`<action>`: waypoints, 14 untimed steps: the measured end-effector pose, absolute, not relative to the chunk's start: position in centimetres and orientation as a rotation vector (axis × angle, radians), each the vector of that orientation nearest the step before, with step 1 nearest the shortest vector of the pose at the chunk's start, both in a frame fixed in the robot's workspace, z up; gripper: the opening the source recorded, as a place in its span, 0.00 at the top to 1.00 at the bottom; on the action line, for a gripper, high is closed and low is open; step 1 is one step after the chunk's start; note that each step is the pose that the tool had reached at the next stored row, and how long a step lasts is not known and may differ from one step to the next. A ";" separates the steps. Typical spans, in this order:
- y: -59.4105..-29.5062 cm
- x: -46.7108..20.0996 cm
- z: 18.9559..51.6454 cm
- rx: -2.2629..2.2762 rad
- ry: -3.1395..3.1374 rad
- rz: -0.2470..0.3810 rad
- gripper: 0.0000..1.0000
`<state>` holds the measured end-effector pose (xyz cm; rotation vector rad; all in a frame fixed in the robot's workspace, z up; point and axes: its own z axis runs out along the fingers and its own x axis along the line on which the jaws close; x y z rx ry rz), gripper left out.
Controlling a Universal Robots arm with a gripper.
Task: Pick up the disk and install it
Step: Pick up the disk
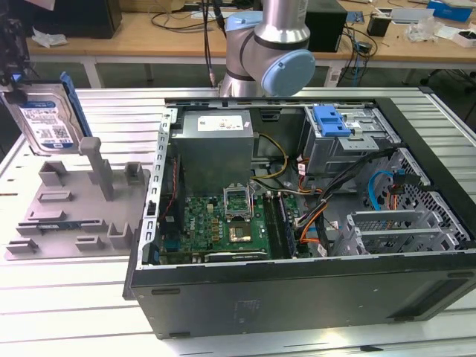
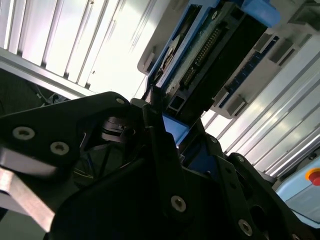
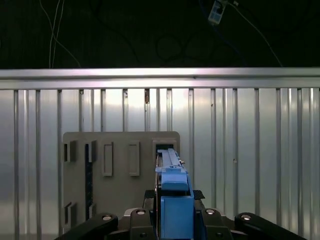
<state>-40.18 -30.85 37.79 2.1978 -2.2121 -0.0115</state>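
The disk [image 1: 46, 117] is a silver hard drive with a white-and-blue label in a blue carrier bracket. It stands on edge at the exterior view's far left, just above the grey holder plate [image 1: 74, 201]. My gripper [image 1: 15, 78] is shut on its upper end. In the first wrist view the disk's blue edge [image 3: 172, 192] runs between the black fingers [image 3: 150, 195], over the holder plate [image 3: 120, 170]. In the second wrist view the disk's connector edge [image 2: 210, 55] sticks out past the gripper [image 2: 172, 132].
An open computer case [image 1: 297, 297] lies to the exterior view's right of the holder, with a grey power-supply box [image 1: 216, 145], a motherboard [image 1: 230, 219] and a blue bracket [image 1: 331, 119] at the drive bay. The arm's base [image 1: 268, 52] stands behind the case. The table is ribbed aluminium [image 1: 74, 312].
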 end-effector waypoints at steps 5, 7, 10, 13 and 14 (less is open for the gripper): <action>-30.9 -40.1 39.6 2.199 -2.213 -0.013 0.64; -30.8 -40.1 40.2 2.199 -2.213 -0.014 0.64; -30.8 -40.1 41.2 2.200 -2.214 -0.015 0.64; -30.9 -40.0 42.4 2.200 -2.215 -0.017 0.64; -30.9 -40.0 42.7 2.201 -2.215 -0.018 0.64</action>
